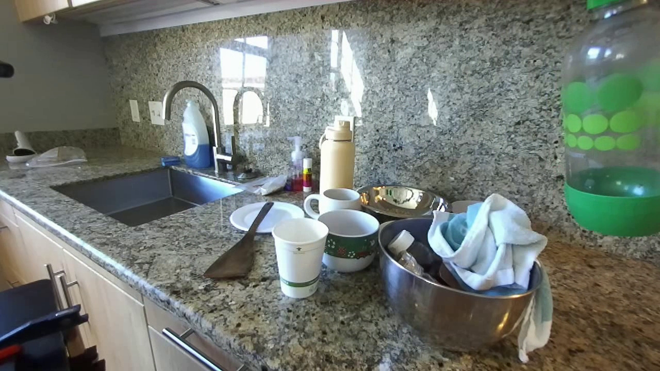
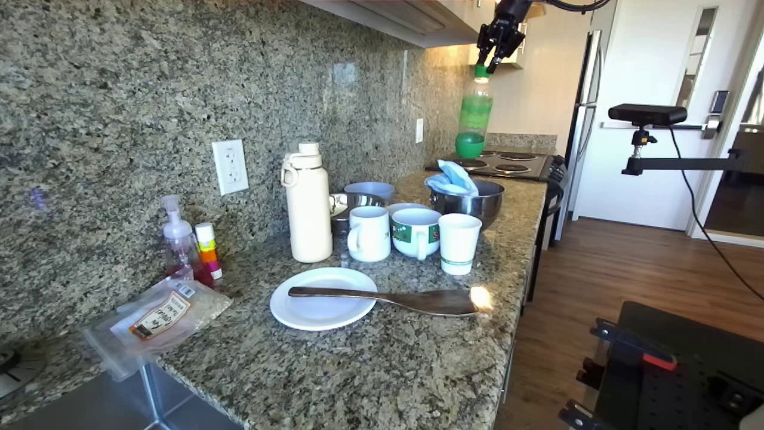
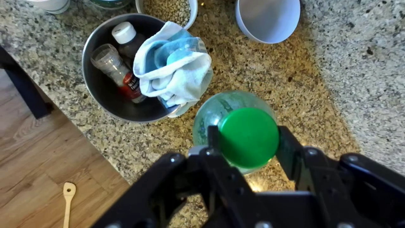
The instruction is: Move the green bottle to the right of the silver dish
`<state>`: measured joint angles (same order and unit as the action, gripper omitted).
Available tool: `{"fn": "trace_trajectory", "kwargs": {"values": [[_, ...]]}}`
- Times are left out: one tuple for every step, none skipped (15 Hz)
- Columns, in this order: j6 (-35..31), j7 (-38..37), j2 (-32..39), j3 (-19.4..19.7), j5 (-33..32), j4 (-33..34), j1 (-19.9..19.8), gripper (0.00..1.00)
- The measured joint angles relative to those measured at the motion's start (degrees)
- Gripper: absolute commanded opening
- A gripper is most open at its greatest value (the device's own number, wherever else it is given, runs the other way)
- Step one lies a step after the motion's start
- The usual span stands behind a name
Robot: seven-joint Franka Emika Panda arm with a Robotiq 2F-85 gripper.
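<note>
The tool (image 3: 248, 139) is clamped about the cap (image 3: 250, 129) of the green bottle (image 1: 619, 123), which hangs above the tabletop (image 1: 608, 304) with its base in the air. That hold on a smooth round top looks like the main worry: a knock low down could make the bottle swing, twist or slip out. In the wrist view the cap hides much of the body, so height would be hard to judge from there; letting go too soon could mean a drop and a topple. Just beside the bottle in that view, the cloth (image 3: 172, 68) spills over the rim of the silver dish (image 1: 454, 309); lowering too close might snag the fabric, or pin its hanging end underneath and leave the bottle leaning. Farther away, the backsplash (image 1: 490, 129) could take a bump if the carry drifts toward it. Beyond, in an exterior view, lies the stove (image 2: 504, 159), a poor landing place should the placing overshoot.
</note>
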<state>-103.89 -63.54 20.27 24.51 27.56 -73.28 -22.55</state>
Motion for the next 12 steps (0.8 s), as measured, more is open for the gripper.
{"fn": "trace_trajectory", "kwargs": {"values": [[0.0, -0.2, 0.5, 0.1, 0.0, -0.1, -0.2, 0.21], [0.0, -0.7, 0.9, 0.3, 0.0, -0.3, -0.4, 0.21], [0.0, -1.0, 1.4, 0.5, 0.0, -0.5, -0.5, 0.21], [0.0, -1.1, 1.7, 0.7, 0.0, -0.9, -0.6, 0.21], [0.0, -1.2, 2.0, 0.8, 0.0, -1.4, -0.7, 0.21], [0.0, -1.2, 2.1, 0.9, 0.0, -2.1, -0.8, 0.21], [0.0, -1.2, 2.2, 1.0, 0.0, -2.9, -0.9, 0.21], [0.0, -1.2, 2.2, 1.0, 0.0, -3.7, -0.9, 0.21], [0.0, -1.2, 2.2, 1.1, 0.0, -4.5, -1.0, 0.21], [0.0, -1.2, 2.3, 1.1, 0.0, -5.2, -1.0, 0.21], [0.0, -1.2, 2.3, 1.1, 0.0, -5.8, -1.0, 0.21], [0.0, -1.2, 2.3, 0.9, 0.0, -6.2, -1.2, 0.21]]}}
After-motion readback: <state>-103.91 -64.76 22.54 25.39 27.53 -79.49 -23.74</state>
